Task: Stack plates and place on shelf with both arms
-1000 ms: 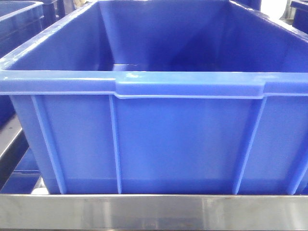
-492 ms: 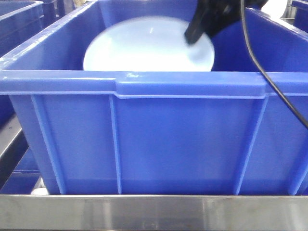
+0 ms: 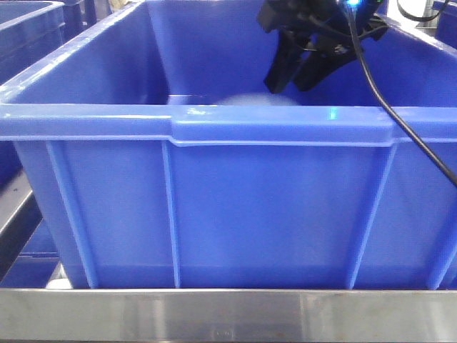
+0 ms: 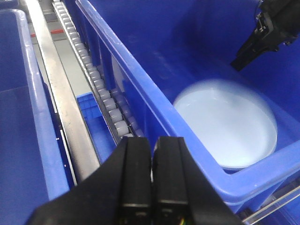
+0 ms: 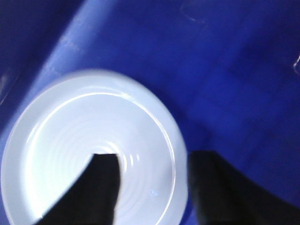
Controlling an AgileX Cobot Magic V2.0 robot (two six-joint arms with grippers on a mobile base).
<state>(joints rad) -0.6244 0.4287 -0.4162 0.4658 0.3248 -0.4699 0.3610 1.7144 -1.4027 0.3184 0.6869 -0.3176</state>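
Dropped plate now lies flat inside blue crate.

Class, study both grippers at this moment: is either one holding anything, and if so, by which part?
Nothing is held. The right gripper is open above the plate, which lies in the blue crate. The left gripper is shut on nothing, outside the crate.

Even overhead light, blue cast throughout. Plate was motion-blurred at the rim and near blown out in the right wrist view. Soft glare ran along the crate rim and steel shelf rail. Left gripper was sharp.
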